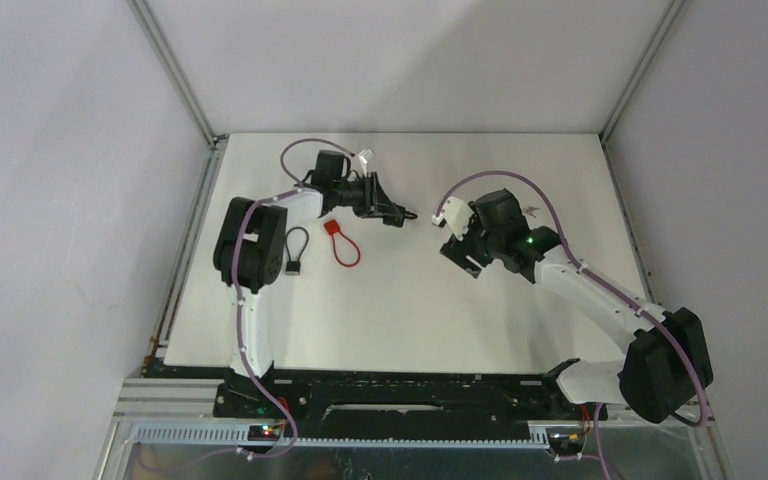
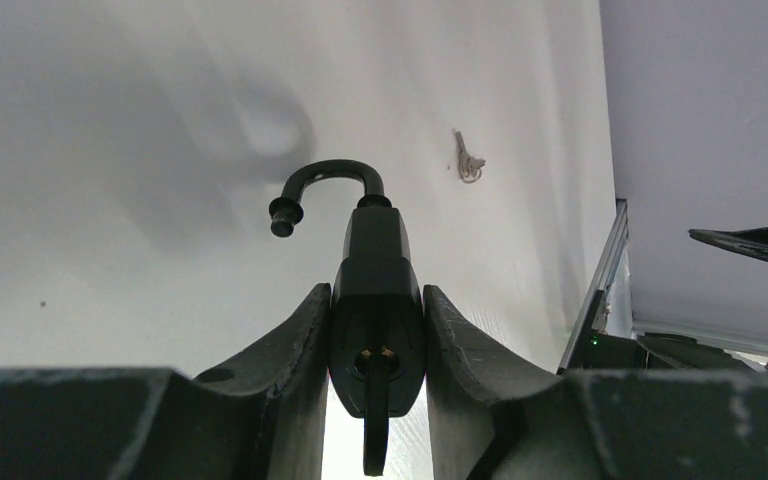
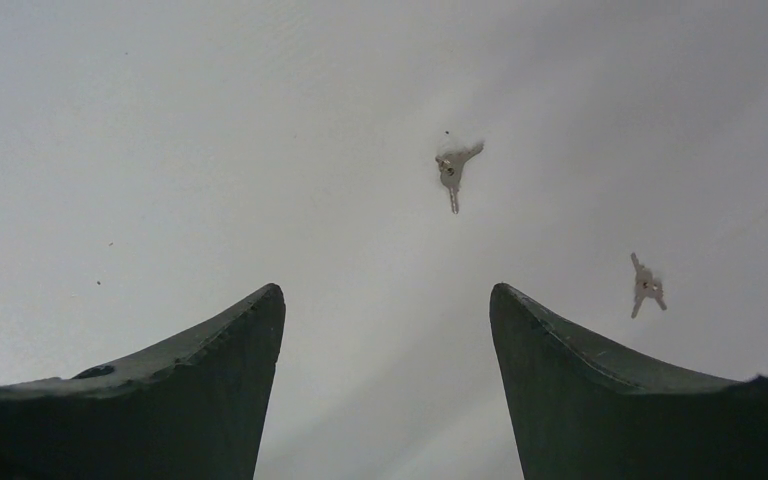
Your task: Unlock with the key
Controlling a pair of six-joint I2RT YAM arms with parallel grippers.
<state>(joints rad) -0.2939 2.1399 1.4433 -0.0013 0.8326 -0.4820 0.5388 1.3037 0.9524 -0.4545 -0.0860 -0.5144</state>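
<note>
Left wrist: padlock [image 2: 376, 262], apparent key [image 2: 374, 432] edge-on

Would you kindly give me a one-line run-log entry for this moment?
left gripper: shut on black padlock | shackle: open | key: in keyhole | right gripper: open, empty | loose keys: on table

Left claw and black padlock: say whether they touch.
Touching. Left wrist view: the left claw clamps the black padlock, both fingers flush against its sides.

Padlock [image 2: 376, 262] in left tool [image 2: 375, 296] — key [image 2: 375, 430] in it
</note>
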